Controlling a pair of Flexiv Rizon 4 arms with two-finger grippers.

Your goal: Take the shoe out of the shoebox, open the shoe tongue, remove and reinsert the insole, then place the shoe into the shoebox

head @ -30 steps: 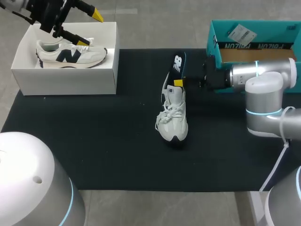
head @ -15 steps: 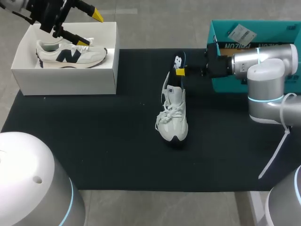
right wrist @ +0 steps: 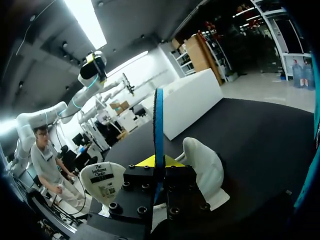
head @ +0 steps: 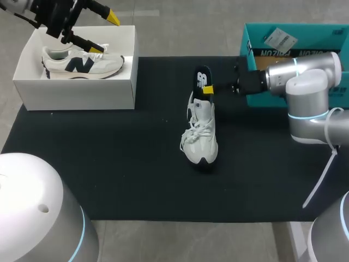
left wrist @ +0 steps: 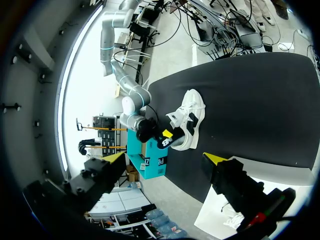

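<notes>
Black insole: likely thin, light, floppy. Pinched between nearly closed fingers of right gripper, at heel of shoe on mat. Hold by stiffer heel end; avoid folding. Left gripper wide open, empty.

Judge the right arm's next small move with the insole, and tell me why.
Probably a short release and re-grip of the insole. The right gripper is shut on the insole, which stands out of the heel opening with its lower end apparently inside, and nothing holds the shoe down.
</notes>
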